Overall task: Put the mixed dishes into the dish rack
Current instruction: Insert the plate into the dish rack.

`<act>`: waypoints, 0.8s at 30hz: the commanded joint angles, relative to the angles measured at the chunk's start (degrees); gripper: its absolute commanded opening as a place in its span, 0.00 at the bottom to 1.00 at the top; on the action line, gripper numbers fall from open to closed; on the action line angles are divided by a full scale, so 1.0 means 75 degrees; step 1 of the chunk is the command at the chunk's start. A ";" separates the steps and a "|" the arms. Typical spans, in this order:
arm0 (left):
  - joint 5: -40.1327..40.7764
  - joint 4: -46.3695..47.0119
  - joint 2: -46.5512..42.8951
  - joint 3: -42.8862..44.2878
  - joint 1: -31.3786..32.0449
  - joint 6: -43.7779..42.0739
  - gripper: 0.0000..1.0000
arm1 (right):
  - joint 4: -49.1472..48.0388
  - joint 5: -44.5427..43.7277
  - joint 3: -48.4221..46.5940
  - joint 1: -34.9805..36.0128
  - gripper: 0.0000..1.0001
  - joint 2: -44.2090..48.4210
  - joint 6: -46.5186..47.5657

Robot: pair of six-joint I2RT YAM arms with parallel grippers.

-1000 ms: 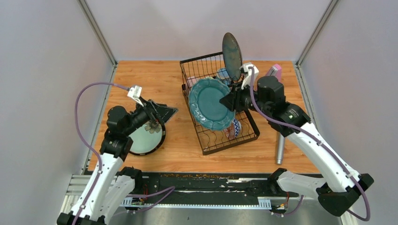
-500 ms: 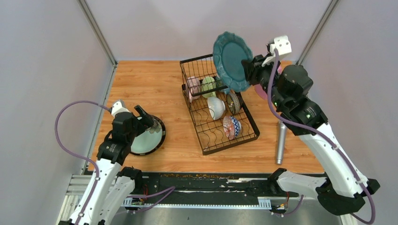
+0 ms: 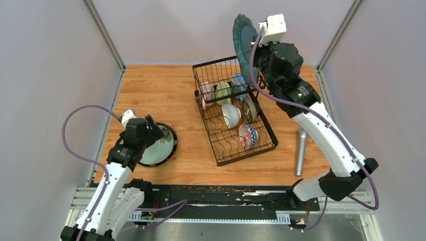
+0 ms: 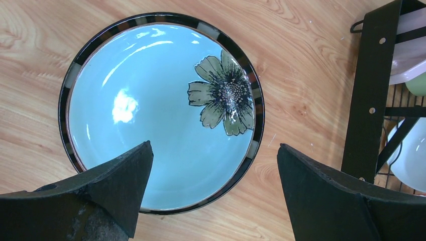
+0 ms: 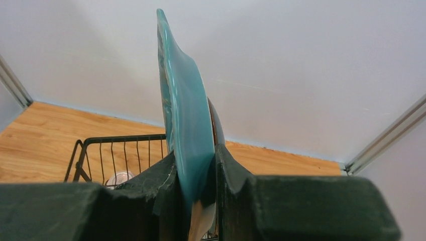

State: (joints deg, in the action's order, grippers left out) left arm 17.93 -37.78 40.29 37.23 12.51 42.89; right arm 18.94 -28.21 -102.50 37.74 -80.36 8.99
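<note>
Top view: right gripper (image 3: 257,59) is clamped on the rim of a teal scalloped ceramic plate (image 3: 243,45), which stands on edge above the basket end of the black wire dish rack (image 3: 272,136). Left gripper (image 3: 156,131) has its jaws wide and holds nothing, above a round pale-blue plate with a dark striped rim (image 3: 166,150).

Left wrist: pale-blue plate lies flat on the wood, left of the rack.

Right wrist: both fingers pinch the teal plate upright.

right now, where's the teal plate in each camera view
top external: top centre, teal plate upright in the right gripper, above the dish rack's far end.
left wrist: absent; that's the flower plate.
right wrist: centre, edge-on between the fingers.
shared landmark: the dish rack, in all three.
</note>
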 commanded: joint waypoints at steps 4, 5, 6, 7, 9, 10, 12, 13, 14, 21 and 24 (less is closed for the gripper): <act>0.0116 0.0079 -0.0190 0.0316 -0.0004 -0.0036 1.00 | -0.1182 -0.0682 -0.0780 0.0090 0.00 -0.0437 0.0151; 0.0128 0.0080 -0.0209 0.0296 0.0002 -0.0021 1.00 | -0.1172 -0.0688 -0.0777 0.0090 0.00 -0.0503 0.0139; 0.0143 0.0086 -0.0252 0.0285 -0.0001 -0.0022 1.00 | -0.1165 -0.0709 -0.0762 0.0090 0.00 -0.0587 0.0143; 0.0150 0.0089 -0.0275 0.0262 -0.0004 -0.0024 1.00 | -0.1124 -0.0752 -0.0759 0.0090 0.00 -0.0671 0.0159; 0.0162 0.0081 -0.0351 0.0221 -0.0004 -0.0033 1.00 | -0.1064 -0.0766 -0.0735 0.0090 0.00 -0.0809 0.0145; 0.0169 0.0075 -0.0408 0.0193 -0.0004 -0.0034 1.00 | -0.0973 -0.0731 -0.0745 0.0090 0.00 -0.0876 0.0091; 0.0180 0.0049 -0.0491 0.0161 -0.0010 -0.0024 1.00 | -0.0898 -0.0700 -0.0723 0.0084 0.00 -0.0939 -0.0036; 0.0191 0.0041 -0.0543 0.0141 -0.0007 -0.0021 1.00 | -0.0905 -0.0692 -0.0705 0.0083 0.00 -0.0976 -0.0075; 0.0201 0.0029 -0.0567 0.0121 -0.0005 -0.0009 1.00 | -0.0908 -0.0672 -0.0703 0.0089 0.00 -0.1032 -0.0070; 0.0198 0.0000 -0.0655 0.0064 -0.0004 0.0035 1.00 | -0.0885 -0.0752 -0.0657 0.0082 0.00 -0.1505 0.0135; 0.0168 0.0018 -0.0646 0.0035 -0.0004 0.0035 1.00 | -0.0867 -0.0793 -0.0621 0.0078 0.00 -0.1643 0.0132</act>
State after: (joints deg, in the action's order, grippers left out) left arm 18.15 -38.02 35.81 37.23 12.51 42.96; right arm 20.75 -32.12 -103.24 38.13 -93.14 9.47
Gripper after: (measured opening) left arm 0.997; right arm 0.228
